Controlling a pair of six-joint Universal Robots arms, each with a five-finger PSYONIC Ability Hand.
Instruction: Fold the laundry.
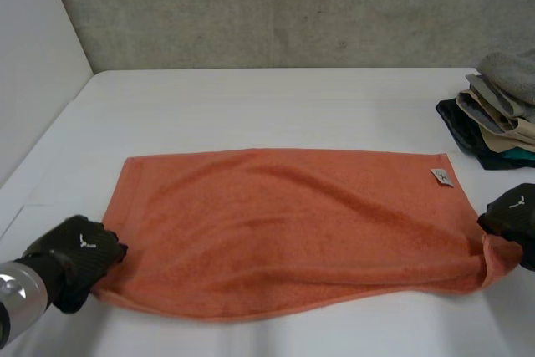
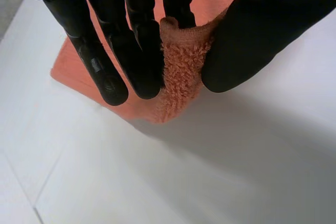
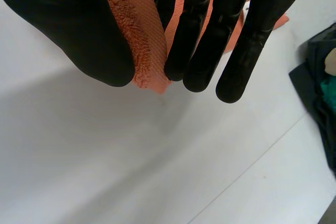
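White bench [image 1: 251, 106] — left robot hand [image 1: 79, 258], right robot hand [image 1: 512, 211] pinch orange towel [image 1: 284, 232] corners at fingertips — shallow, may slip.

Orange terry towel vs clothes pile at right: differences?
The orange terry towel is one colour, spread out; the clothes pile is stacked, multicoloured. The left hand and right hand each pinch a near towel corner; the pile is untouched. Both rest on the white table.
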